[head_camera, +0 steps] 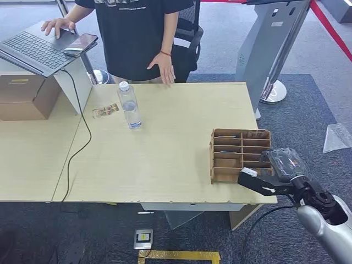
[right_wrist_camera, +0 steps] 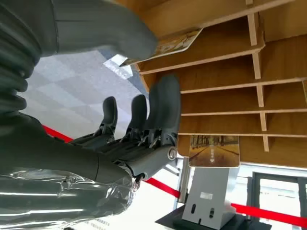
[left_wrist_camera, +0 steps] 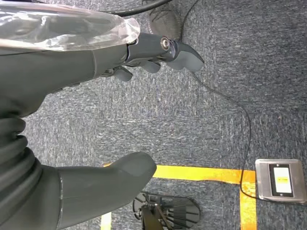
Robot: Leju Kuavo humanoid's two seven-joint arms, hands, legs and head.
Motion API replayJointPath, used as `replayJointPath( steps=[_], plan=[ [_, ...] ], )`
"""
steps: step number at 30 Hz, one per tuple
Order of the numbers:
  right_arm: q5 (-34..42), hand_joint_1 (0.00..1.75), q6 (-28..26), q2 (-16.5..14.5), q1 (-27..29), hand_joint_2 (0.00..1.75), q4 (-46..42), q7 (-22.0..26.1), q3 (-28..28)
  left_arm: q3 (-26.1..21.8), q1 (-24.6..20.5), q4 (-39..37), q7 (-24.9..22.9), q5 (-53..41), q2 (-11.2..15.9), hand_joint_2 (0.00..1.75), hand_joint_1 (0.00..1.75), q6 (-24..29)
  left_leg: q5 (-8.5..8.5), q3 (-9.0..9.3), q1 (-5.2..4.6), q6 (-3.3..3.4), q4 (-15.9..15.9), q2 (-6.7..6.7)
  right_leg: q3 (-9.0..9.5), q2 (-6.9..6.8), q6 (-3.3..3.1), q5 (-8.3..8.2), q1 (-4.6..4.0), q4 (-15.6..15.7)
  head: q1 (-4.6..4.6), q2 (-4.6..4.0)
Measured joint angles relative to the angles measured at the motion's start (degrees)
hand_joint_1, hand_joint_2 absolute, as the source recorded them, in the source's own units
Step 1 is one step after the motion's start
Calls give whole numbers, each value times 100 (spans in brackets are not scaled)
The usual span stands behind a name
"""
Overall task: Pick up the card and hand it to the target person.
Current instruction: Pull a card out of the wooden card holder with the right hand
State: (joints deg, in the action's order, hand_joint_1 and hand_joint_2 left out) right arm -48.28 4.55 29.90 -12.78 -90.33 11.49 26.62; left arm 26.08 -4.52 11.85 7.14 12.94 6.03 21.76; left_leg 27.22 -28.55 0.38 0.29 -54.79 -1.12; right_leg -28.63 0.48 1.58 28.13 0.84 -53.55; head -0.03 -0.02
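A wooden card rack (head_camera: pixel 240 155) stands near the table's right front corner. My right hand (head_camera: pixel 259 181) is at its front side. In the right wrist view the thumb (right_wrist_camera: pixel 108 31) lies over the sticking-out end of a card (right_wrist_camera: pixel 178 42) in one slot, while the fingers (right_wrist_camera: pixel 164 103) stay apart from it, beside the lower shelves. A second card (right_wrist_camera: pixel 214 151) pokes out of another slot. My left hand (left_wrist_camera: pixel 108 120) hangs over the carpet, its fingers bent and nothing in it. A person in a black shirt (head_camera: pixel 132 33) stands behind the table, one hand (head_camera: pixel 166 69) at its far edge.
A water bottle (head_camera: pixel 129 104) and a loose card (head_camera: pixel 105 110) sit on the far left part of the table (head_camera: pixel 174 154). A laptop (head_camera: pixel 37 49) on a stand, a cardboard box (head_camera: pixel 25 96) and a black cable (head_camera: pixel 81 140) are at the left. A grey kiosk base (head_camera: pixel 269 55) stands beyond the table's right end.
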Motion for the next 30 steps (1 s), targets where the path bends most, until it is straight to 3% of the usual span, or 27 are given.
replayJointPath(
  steps=[30],
  plan=[
    [-295,83,6,0,-10,175,83,-133,268,2,0,0,9,9,17,175,0,-10,0,0,0,0,0,0,0,0,0,0,0,0,1,0]
  ],
)
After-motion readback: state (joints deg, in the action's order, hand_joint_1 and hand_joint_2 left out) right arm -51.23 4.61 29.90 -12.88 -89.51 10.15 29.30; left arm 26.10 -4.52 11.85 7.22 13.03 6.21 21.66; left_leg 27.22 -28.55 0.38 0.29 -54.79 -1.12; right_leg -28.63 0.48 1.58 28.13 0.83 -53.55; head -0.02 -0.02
